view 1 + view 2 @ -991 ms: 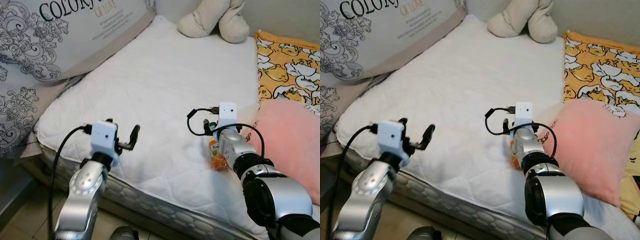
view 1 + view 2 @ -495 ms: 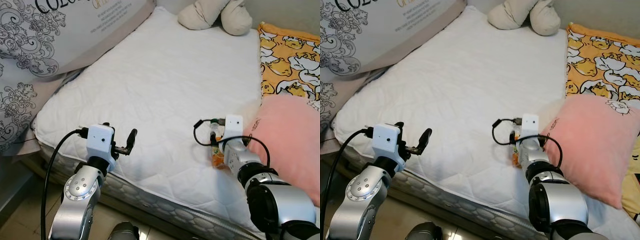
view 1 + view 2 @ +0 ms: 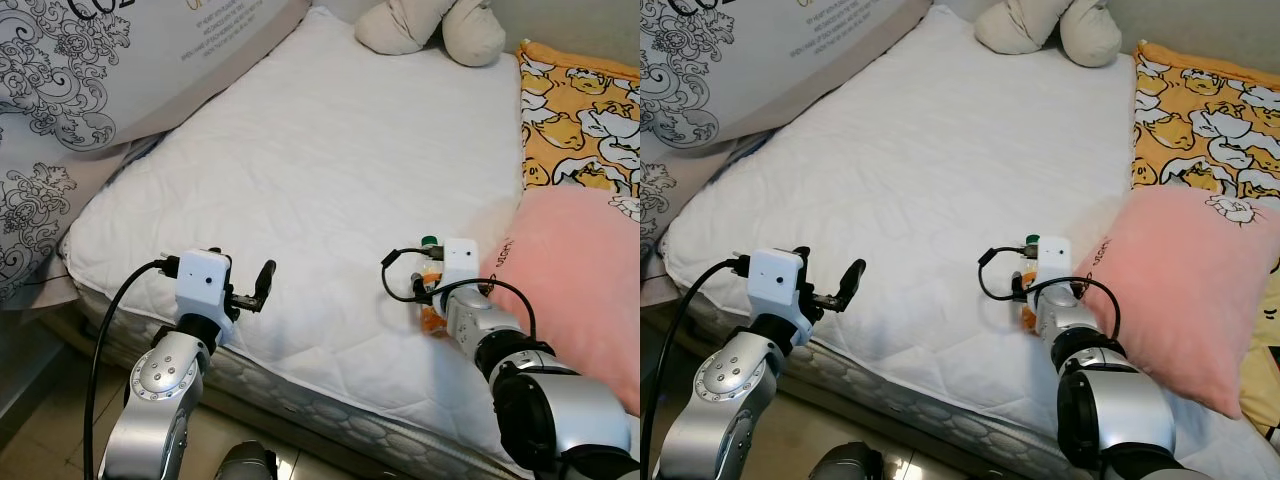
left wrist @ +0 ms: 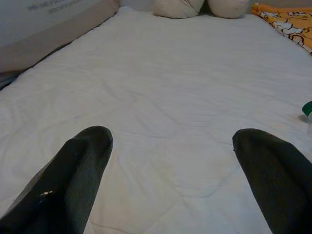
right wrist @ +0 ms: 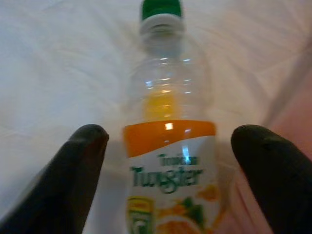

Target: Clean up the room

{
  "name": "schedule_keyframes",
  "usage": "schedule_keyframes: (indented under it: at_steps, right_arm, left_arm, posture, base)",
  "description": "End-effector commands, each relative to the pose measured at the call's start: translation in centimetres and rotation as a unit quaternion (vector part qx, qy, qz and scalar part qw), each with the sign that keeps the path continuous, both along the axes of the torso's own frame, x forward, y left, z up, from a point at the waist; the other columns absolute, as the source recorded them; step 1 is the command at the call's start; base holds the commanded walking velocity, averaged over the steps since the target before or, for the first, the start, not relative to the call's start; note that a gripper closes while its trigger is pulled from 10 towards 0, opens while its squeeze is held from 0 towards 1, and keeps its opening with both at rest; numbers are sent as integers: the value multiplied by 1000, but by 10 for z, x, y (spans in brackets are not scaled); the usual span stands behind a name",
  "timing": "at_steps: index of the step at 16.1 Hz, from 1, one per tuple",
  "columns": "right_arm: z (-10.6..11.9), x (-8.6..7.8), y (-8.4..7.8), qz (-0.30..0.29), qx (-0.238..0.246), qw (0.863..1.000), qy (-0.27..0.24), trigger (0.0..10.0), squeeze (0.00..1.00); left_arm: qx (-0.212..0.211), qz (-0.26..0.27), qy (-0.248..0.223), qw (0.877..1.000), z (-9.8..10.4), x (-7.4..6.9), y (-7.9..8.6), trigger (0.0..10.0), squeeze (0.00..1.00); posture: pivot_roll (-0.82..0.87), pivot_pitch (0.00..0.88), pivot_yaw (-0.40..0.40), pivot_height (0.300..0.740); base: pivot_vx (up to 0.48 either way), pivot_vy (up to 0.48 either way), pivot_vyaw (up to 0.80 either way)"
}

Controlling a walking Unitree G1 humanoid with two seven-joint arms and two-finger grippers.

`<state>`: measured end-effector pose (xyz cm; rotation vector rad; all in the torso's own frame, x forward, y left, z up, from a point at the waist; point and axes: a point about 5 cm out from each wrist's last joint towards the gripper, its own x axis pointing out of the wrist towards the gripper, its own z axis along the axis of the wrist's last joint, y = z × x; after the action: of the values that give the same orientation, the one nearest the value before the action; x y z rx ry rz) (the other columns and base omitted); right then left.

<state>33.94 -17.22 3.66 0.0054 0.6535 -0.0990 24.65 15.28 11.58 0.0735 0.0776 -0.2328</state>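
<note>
Right gripper (image 5: 168, 161) now lower, bottle (image 5: 168, 146) between its wide fingers.
Not gripped yet; left gripper (image 4: 178, 161) spread wide, idle over mattress (image 3: 330, 150).

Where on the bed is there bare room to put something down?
The white mattress is bare across its middle, bordered by the patterned pillow, the plush toy and the yellow blanket. It is crowded near the pink cushion, where the right gripper straddles the bottle.
</note>
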Motion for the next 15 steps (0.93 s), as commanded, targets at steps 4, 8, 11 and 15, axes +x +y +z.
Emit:
schedule_keyframes:
  at_steps: [4, 8, 11, 15]
  right_arm:
    - [-9, -6, 11, 36, 25, 999, 12, 0, 0]
    - [-10, -7, 15, 49, 29, 998, 8, 0, 0]
    - [-15, -11, 16, 48, 36, 998, 14, 0, 0]
    - [-14, -10, 19, 44, 52, 998, 2, 0, 0]
  left_arm:
    - [-2, -3, -5, 1000, 3, 0, -4, 10000, 0]
    - [-6, -5, -5, 1000, 2, 2, -7, 10000, 0]
    - [-7, -6, -5, 1000, 2, 4, -9, 10000, 0]
    - [-6, -7, -4, 1000, 1, 7, -10, 10000, 0]
  posture:
    - [250, 83, -69, 727]
    - [240, 74, -78, 727]
    - [234, 77, -74, 727]
    - [225, 68, -75, 727]
  base:
    - [0, 0, 0]
    - [0, 0, 0]
    - [0, 0, 0]
    - [0, 0, 0]
